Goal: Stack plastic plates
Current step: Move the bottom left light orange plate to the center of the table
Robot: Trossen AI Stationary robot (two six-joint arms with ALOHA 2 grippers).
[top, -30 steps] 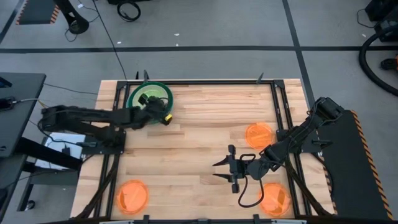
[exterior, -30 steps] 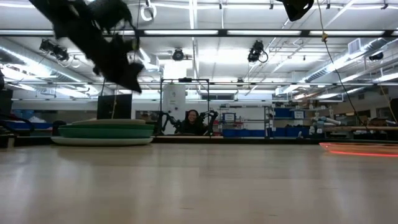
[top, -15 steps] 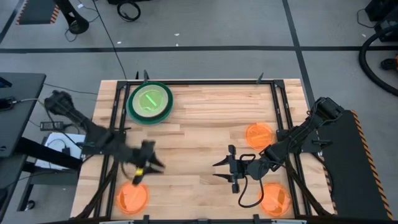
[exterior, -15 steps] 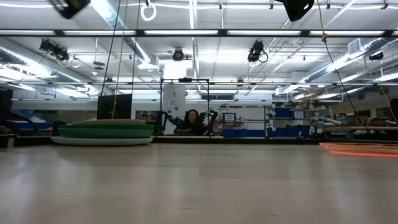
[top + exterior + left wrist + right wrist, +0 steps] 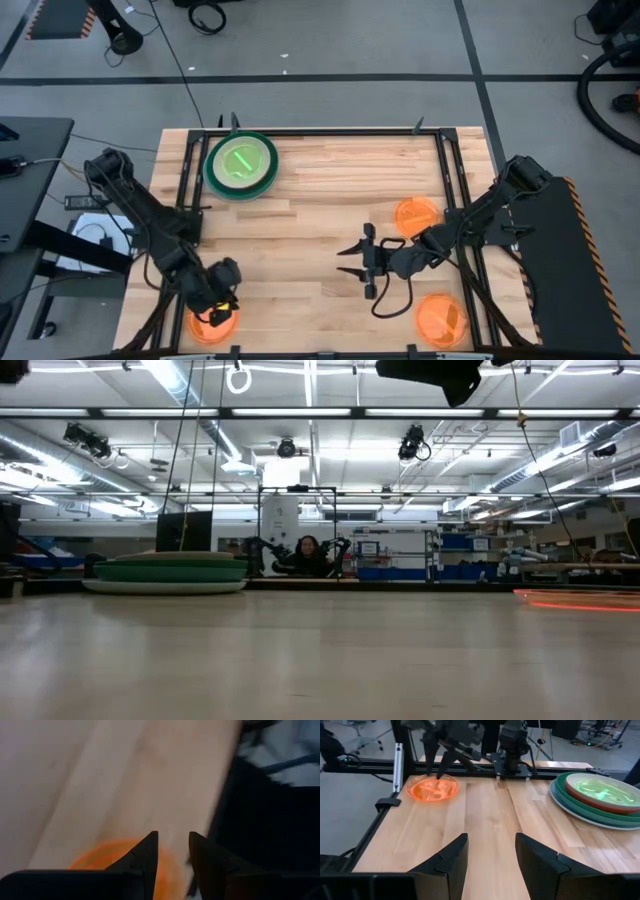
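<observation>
Moved: left tool [image 5: 218, 308] is reaching down over the near-left orange plate [image 5: 203, 326], fingers narrowly parted, gripping nothing.
Stack [image 5: 241, 165]: sitting far-left, awaiting plates.
Right tool [image 5: 350, 270]: hovering mid-surface, spread wide, empty.

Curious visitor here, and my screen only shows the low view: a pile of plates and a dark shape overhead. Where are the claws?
Observer: The left claw is open right above an orange plate at the table's near left corner.
Visitor: And the other one?
Observer: The right claw is open too, over bare wood near the middle, holding nothing.
Visitor: Are there more plates to collect?
Observer: Two more orange plates lie flat on the right side, one farther back and one near the front. A neon-green plate tops the pile.
</observation>
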